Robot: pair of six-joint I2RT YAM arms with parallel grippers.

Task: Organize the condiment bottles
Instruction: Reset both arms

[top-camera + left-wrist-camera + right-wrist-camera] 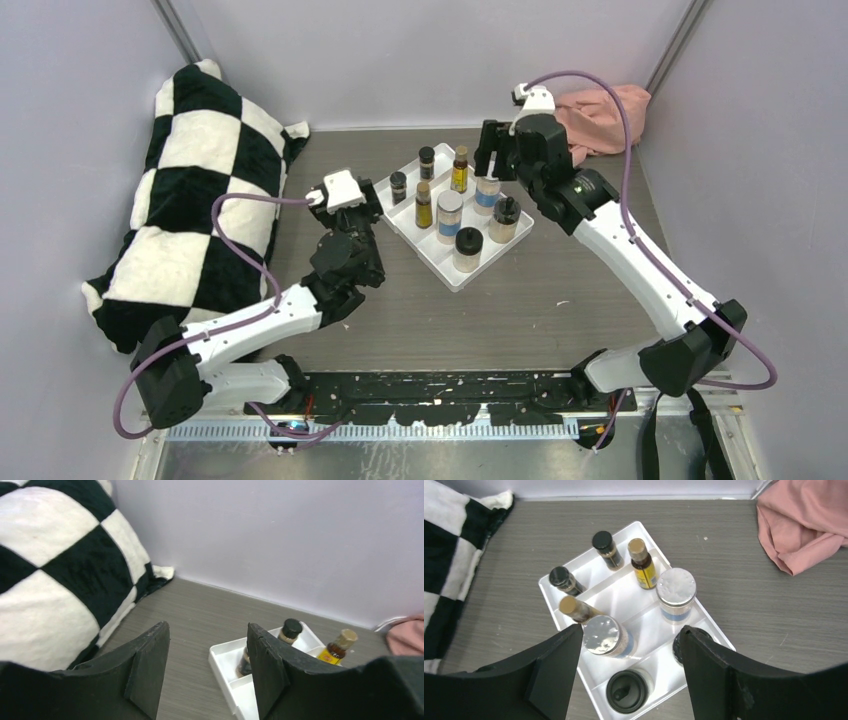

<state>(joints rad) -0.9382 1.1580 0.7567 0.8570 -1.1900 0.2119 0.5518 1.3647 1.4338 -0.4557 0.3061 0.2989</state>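
A white divided tray point(420, 243) holds the condiment bottles upright. Two tiny dark black-capped ones point(427, 160) point(398, 185) stand at the far end, then two slim amber bottles point(460, 168) point(424, 203), two silver-lidded blue-labelled jars point(487, 190) point(449, 215) and two tan black-capped jars point(505, 218) point(467, 248). My left gripper point(372, 203) point(207, 672) is part open beside the tray's left corner point(220, 655), with nothing held between its fingers. My right gripper point(497, 160) point(630, 650) hangs open above the tray point(544, 582), holding nothing; a silver-lidded jar point(601, 635) and a black-capped jar point(626, 692) show below it.
A black-and-white checkered pillow point(200, 200) leans against the left wall. A pink cloth point(600, 115) lies in the back right corner. Grey walls close in the wooden table on three sides.
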